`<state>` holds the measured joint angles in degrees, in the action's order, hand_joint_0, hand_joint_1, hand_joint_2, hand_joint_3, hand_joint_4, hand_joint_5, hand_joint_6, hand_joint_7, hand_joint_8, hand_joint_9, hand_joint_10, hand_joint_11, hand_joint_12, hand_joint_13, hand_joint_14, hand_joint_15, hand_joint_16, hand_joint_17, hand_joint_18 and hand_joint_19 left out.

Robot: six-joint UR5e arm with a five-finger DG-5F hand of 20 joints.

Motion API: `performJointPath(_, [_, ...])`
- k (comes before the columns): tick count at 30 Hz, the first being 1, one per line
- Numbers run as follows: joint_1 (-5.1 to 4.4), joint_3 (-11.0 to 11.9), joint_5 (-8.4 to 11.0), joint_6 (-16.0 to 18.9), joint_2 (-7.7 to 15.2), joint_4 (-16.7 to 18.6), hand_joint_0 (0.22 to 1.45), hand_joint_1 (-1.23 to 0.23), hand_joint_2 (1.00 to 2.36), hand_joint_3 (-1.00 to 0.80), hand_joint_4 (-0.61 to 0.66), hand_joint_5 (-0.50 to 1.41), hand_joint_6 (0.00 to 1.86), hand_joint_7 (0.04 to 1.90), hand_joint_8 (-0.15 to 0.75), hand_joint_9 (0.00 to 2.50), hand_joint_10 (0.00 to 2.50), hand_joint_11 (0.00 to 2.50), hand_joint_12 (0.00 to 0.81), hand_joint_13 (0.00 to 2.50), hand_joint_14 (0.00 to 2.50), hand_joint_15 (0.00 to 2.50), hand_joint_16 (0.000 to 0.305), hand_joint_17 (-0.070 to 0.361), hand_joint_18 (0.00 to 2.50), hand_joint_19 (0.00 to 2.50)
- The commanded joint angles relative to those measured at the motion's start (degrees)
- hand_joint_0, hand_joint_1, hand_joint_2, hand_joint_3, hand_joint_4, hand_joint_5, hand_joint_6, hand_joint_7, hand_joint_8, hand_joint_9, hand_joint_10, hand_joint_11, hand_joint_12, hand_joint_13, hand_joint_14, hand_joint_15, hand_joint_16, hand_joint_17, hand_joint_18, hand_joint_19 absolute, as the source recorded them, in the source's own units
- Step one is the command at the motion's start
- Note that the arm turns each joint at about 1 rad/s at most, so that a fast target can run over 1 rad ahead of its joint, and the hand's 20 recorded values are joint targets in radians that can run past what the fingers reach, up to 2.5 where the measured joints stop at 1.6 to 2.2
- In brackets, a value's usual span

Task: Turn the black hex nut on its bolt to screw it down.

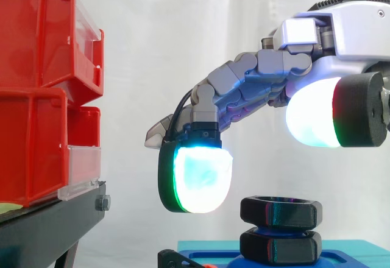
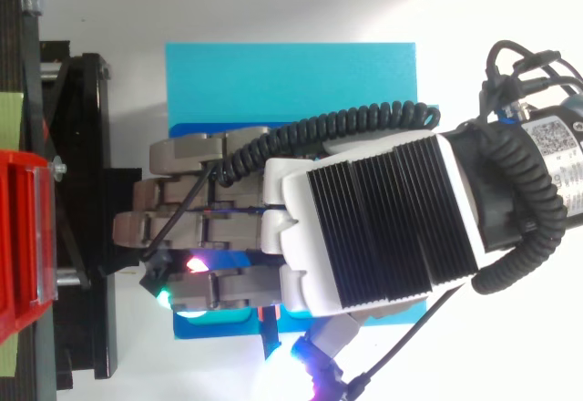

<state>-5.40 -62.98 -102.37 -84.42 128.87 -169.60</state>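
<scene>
The nut (image 1: 280,212) stands raised above the blue base (image 2: 291,82). Just over the nut hangs the hand (image 1: 244,85), spread wide and empty. I'd lower it squarely, so the pads (image 1: 196,176) meet opposite flats before twisting.

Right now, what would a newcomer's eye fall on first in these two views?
The robot hand draws the eye first, its fingertips glowing white and cyan as it hovers open over the black nut in the side view. That nut sits above a second black hex piece on a blue base. Stacked red bins stand at the left edge.
</scene>
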Motion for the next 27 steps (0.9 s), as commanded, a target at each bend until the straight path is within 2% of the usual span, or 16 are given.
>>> performJointPath(1, [-0.14, -1.0, 0.51, 0.0, 0.0, 0.6, 0.5, -0.29, 1.0, -0.5, 0.3, -0.17, 0.58, 0.92, 0.299, 0.4, 0.01, 0.23, 0.363, 0.5, 0.0, 0.15, 0.048, 0.108, 0.37, 0.23])
performJointPath(4, [-0.23, -3.0, 0.86, 0.6, 0.0, 3.3, 0.5, -0.29, 1.0, -0.5, 0.3, -0.17, 0.58, 0.92, 0.297, 0.4, 0.01, 0.23, 0.363, 0.5, 0.01, 0.15, 0.048, 0.108, 0.38, 0.23])
performJointPath(13, [0.12, -3.0, 0.68, 1.1, 0.0, 3.2, 0.5, -0.29, 1.0, -0.5, 0.3, -0.17, 0.59, 0.91, 0.298, 0.41, 0.01, 0.24, 0.365, 0.5, 0.0, 0.15, 0.048, 0.108, 0.38, 0.22])
performJointPath(16, [0.3, -3.0, 0.59, 1.1, 0.0, 3.0, 0.5, -0.29, 1.0, -0.5, 0.3, -0.18, 0.62, 0.88, 0.3, 0.41, 0.01, 0.23, 0.366, 0.51, 0.0, 0.15, 0.048, 0.108, 0.38, 0.23])
performJointPath(21, [0.56, -3.0, 0.42, 1.0, 0.0, 2.2, 0.5, -0.25, 1.0, -0.5, 0.3, -0.19, 0.73, 0.7, 0.297, 0.41, 0.01, 0.24, 0.363, 0.51, 0.0, 0.15, 0.048, 0.108, 0.38, 0.22])
performJointPath(27, [1.18, -3.0, -0.28, 0.9, 0.0, 2.1, 0.5, -0.24, 1.0, -0.5, 0.31, -0.19, 0.74, 0.69, 0.297, 0.41, 0.01, 0.24, 0.365, 0.51, 0.0, 0.15, 0.048, 0.108, 0.38, 0.22])
